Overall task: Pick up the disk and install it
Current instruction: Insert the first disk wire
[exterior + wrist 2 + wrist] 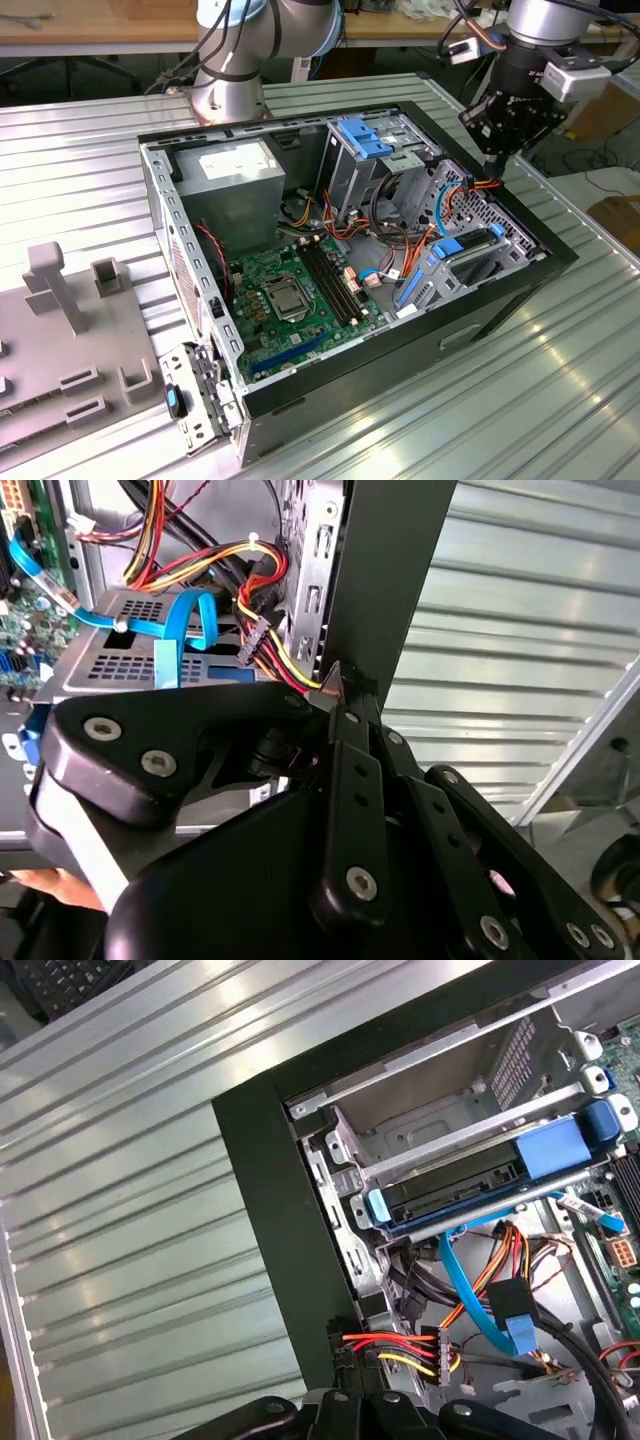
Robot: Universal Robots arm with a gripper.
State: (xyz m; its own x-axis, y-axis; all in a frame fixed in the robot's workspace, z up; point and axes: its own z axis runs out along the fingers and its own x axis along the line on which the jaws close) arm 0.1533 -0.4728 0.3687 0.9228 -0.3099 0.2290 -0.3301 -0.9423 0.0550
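At the upper right of the exterior view, the black claw I am steering hangs over the far rim of an open black-and-silver computer case that lies on a ribbed aluminium table. In the second wrist view, the claw tapers to a point at frame centre. Its tips are drawn together and pinch a bundle of red, yellow and black wires. The disk, a flat dark hard drive framed by bright blue plastic rails, sits in a silver metal bay right of centre. In the first wrist view, the disk lies centre right.
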